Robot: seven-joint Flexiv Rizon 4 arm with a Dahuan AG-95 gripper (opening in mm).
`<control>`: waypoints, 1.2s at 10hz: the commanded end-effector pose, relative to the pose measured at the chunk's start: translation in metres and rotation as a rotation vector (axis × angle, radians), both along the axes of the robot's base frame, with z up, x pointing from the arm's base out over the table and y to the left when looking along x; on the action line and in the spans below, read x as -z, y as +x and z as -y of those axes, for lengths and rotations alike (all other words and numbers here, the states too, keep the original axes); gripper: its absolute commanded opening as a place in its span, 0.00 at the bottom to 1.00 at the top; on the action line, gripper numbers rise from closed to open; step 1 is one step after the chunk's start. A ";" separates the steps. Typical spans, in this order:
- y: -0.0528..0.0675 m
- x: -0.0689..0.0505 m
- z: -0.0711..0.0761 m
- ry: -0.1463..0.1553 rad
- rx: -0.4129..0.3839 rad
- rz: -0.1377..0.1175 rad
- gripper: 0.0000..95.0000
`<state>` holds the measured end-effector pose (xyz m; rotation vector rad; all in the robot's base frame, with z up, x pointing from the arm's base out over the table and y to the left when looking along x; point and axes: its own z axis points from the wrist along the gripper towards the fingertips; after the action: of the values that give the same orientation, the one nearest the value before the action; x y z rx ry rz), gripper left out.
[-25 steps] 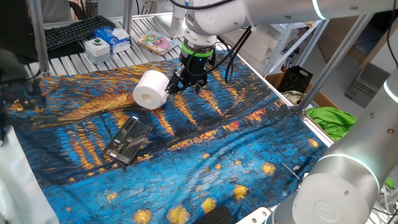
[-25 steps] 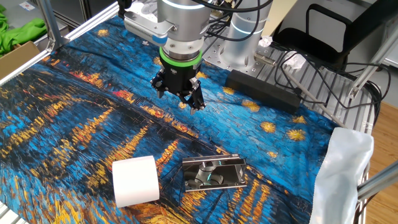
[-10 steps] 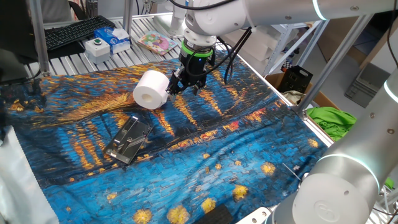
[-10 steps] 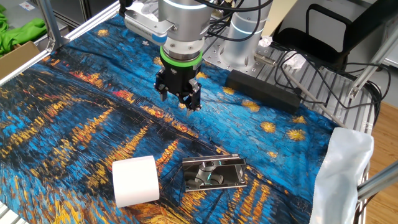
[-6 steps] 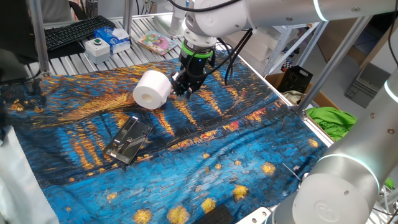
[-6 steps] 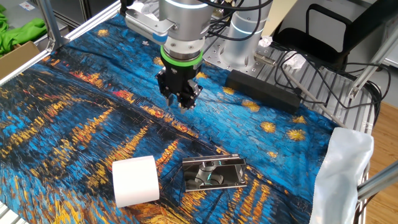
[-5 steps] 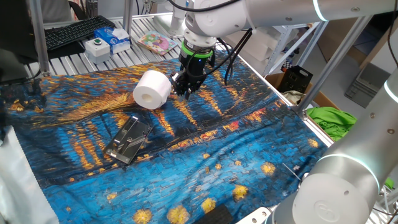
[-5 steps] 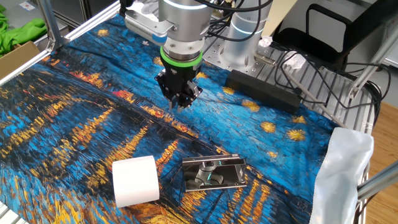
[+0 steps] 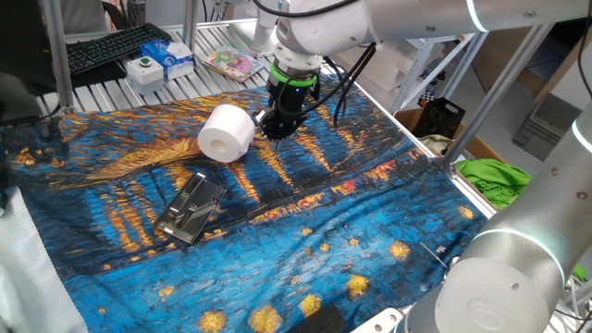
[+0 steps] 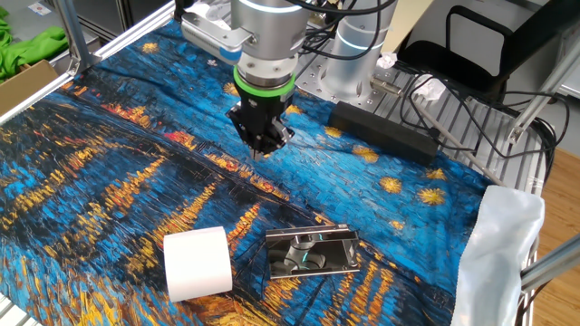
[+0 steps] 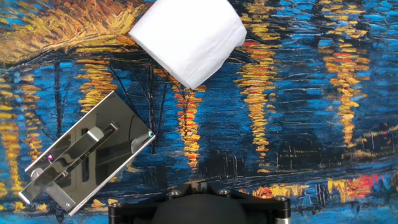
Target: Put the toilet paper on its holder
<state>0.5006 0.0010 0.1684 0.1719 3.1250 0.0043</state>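
The toilet paper (image 9: 226, 133) is a plump white roll lying on its side on the blue-and-orange painted cloth (image 9: 351, 231). It also shows in the other fixed view (image 10: 197, 263) and at the top of the hand view (image 11: 186, 37). The holder (image 9: 191, 208), a flat shiny metal plate with a bar, lies flat on the cloth close to the roll (image 10: 311, 252) (image 11: 87, 152). My gripper (image 9: 276, 134) hangs over the cloth just beside the roll, apart from it. Its fingers are pressed together with nothing between them (image 10: 261, 152).
A keyboard (image 9: 116, 46), a white-and-blue box (image 9: 166, 57) and a picture book (image 9: 231, 63) lie on the slatted table beyond the cloth. A long black box (image 10: 385, 131) sits by the arm's base. A green cloth (image 9: 490, 176) lies off the table's side.
The gripper's fingers have come together from wide open to shut, on nothing. The hand has stayed over the same spot. Roll and holder have not moved.
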 end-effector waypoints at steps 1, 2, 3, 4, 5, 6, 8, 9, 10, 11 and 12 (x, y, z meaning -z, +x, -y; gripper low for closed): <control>0.001 0.003 -0.001 0.007 0.108 0.002 0.00; 0.002 0.004 -0.001 0.006 0.158 0.004 0.00; 0.004 0.004 -0.001 0.011 0.223 0.003 0.00; 0.006 0.004 -0.001 0.019 0.303 -0.002 0.00; 0.007 0.004 -0.001 0.029 0.356 -0.005 0.00; 0.011 0.005 -0.001 0.048 0.440 -0.010 0.00; 0.019 0.008 -0.002 0.049 0.588 -0.012 0.00; 0.023 0.008 -0.001 0.059 0.655 -0.020 0.00; 0.027 0.008 -0.001 0.081 0.734 -0.034 0.00; 0.030 0.009 0.000 0.090 0.789 -0.042 0.00; 0.034 0.009 0.000 0.091 0.839 -0.044 0.00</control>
<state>0.5273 0.0013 0.1609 1.2421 2.9074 0.1069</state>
